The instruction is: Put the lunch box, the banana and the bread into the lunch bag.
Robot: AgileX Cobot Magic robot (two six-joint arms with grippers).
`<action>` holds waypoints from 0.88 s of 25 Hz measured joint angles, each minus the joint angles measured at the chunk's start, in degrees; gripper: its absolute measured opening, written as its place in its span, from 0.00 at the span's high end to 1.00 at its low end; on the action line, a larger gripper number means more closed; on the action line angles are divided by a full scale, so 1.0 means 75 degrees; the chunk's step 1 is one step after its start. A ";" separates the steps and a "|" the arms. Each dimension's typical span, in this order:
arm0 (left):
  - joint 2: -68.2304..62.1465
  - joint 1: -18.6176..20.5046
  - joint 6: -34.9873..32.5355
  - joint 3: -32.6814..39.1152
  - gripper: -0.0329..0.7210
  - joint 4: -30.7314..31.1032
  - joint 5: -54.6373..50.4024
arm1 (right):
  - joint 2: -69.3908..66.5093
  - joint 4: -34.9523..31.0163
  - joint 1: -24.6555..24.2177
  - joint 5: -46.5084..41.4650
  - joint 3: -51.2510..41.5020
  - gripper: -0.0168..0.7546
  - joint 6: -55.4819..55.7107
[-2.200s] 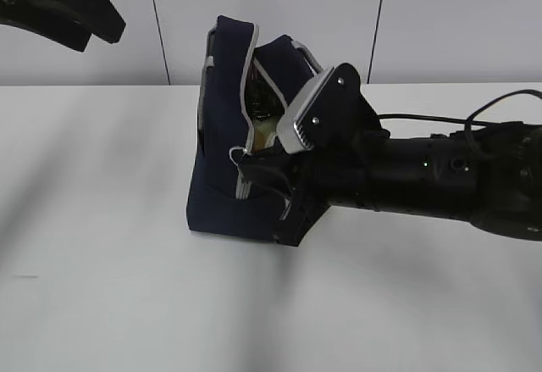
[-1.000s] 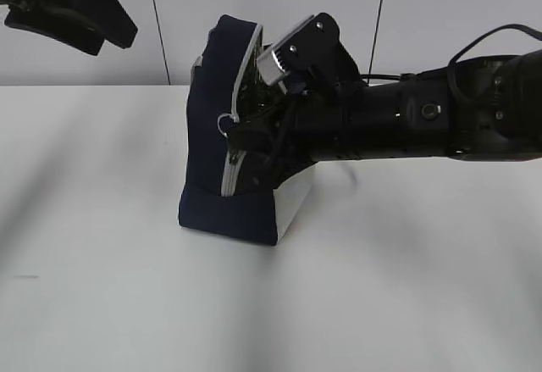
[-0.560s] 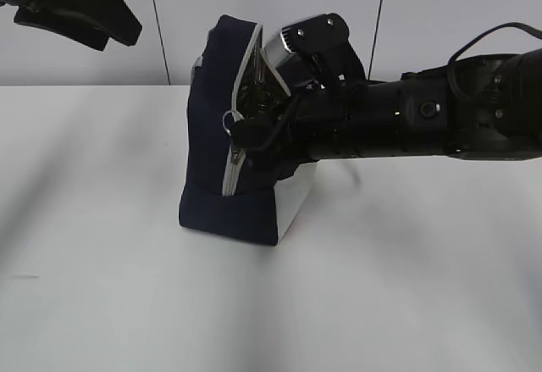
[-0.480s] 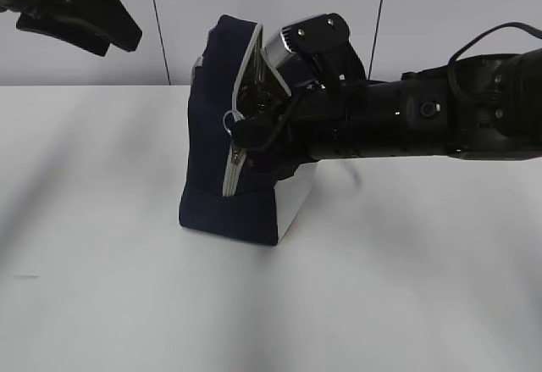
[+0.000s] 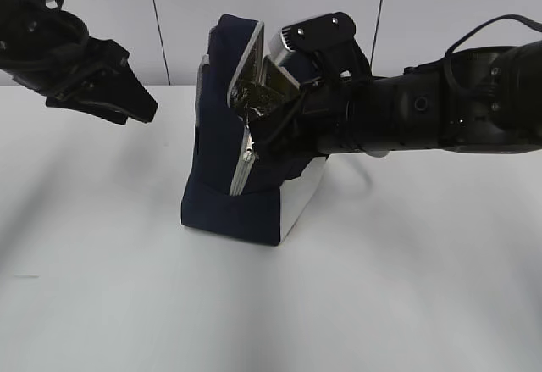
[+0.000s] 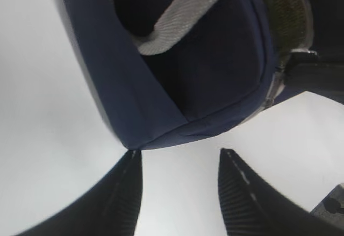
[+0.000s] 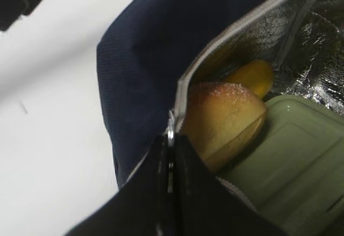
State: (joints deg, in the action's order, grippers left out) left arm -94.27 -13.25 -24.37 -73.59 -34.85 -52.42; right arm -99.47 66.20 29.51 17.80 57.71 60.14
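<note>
While pinching the zipper [image 7: 170, 134], right hand [image 5: 251, 135] slightly lower; left hand [image 6: 177, 187] spread, nearer lunch bag [image 5: 229, 135].

Navy-blue fabric lunch bag [image 5: 222, 160] standing upright on the white surface [image 5: 127, 287], white lower panel on one side, grey webbing handle on its flank, grey zipper part-way open and baring crinkled silver lining. Inside, golden-brown bread [image 7: 223, 120] with a pale split, resting on the sage-green lid of the lunch box [image 7: 279, 166]. Behind the roll, a yellow banana [image 7: 251, 77] end against the lining.
</note>
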 joint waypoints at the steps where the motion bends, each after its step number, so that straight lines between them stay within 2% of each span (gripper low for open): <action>1: 0.0000 0.0000 -0.0291 0.0151 0.52 -0.0264 0.0120 | 0.0000 0.0000 0.0017 0.0002 0.0033 0.97 0.0034; 11: 0.0000 -0.0003 -0.4269 0.1454 0.52 -0.2829 0.0910 | -0.0008 0.0000 0.0096 0.0016 0.0200 0.97 0.0417; 22: -0.0351 -0.0016 -0.6789 0.1758 0.52 -0.4779 0.1467 | -0.0032 0.0028 0.0122 0.0047 0.0262 0.97 0.0663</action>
State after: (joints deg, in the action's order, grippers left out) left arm -96.90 -13.37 -75.29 -60.41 -70.70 -41.41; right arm -99.71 66.41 30.43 18.15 59.67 65.12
